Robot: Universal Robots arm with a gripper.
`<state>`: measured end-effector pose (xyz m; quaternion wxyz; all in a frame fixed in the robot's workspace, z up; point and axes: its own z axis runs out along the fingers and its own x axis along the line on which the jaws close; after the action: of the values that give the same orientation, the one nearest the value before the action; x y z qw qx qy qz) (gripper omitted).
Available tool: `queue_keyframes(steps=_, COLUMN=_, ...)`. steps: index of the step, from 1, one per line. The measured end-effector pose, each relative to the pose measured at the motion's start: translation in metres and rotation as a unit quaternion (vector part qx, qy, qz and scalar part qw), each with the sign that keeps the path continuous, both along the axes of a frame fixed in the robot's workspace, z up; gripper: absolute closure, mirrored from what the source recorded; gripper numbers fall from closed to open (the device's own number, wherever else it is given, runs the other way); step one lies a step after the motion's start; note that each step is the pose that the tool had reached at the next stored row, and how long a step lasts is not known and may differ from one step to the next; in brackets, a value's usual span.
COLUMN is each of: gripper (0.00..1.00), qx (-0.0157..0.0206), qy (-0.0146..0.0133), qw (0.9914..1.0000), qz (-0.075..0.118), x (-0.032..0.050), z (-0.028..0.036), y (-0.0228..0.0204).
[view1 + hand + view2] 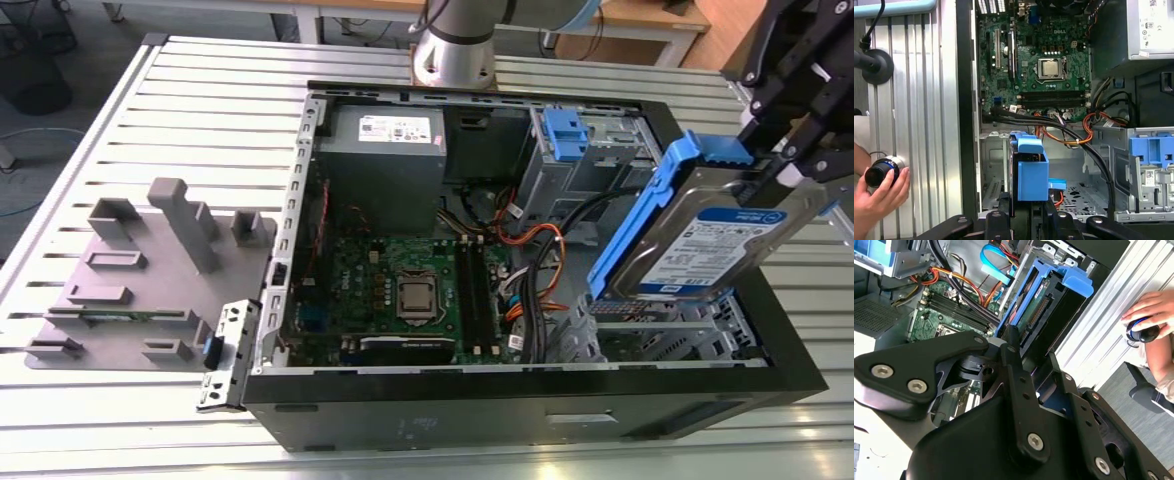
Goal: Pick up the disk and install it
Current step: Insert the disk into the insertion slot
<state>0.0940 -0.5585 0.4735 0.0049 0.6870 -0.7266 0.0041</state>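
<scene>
– End effector [785,172] first, please: how are its fingers?

– They are clamped on the disk [718,240]. In the exterior view the black fingers grip the upper end of the disk, and the disk hangs from them, tilted, with its label facing the camera and a blue rail along its edge.

– Where is the disk compared with the end effector?

– Directly under it, lifted off the bench [120,120]. In both wrist views the end effector [1024,347] [1019,216] reaches down, and the disk [1039,315] [1030,172] stands out beyond the fingertips.

– What lies below?

– The open computer case [534,395]. The lower end of the disk is over the metal bay in the case's corner. I cannot tell whether it touches the bay.

– And around it?

– The green motherboard [400,290] lies just beside the disk, lower than the end effector. The drive cage [587,170] with its blue latch is near. The grey power supply [387,150] is farther off. A grey fixture plate [134,270] sits on the bench, well apart from the end effector.

– Any person?

– Yes, a hand [879,195] rests on the bench outside the case and holds a small dark round object.
</scene>
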Motion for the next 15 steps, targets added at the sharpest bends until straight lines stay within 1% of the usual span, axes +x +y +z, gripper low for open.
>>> queue_keyframes(steps=5, gripper=0.65, qx=0.0000, qy=0.0000, qw=1.00000, qz=0.000, x=0.0005, z=-0.0060, y=0.0000)
queue_keyframes(steps=9, gripper=0.65, qx=-0.0001, qy=0.0000, qw=1.00000, qz=0.000, x=0.0054, z=-0.0074, y=0.0001)
queue_keyframes(steps=15, gripper=0.65, qx=0.0000, qy=0.0000, qw=1.00000, qz=0.000, x=0.0064, z=-0.0157, y=0.0000)
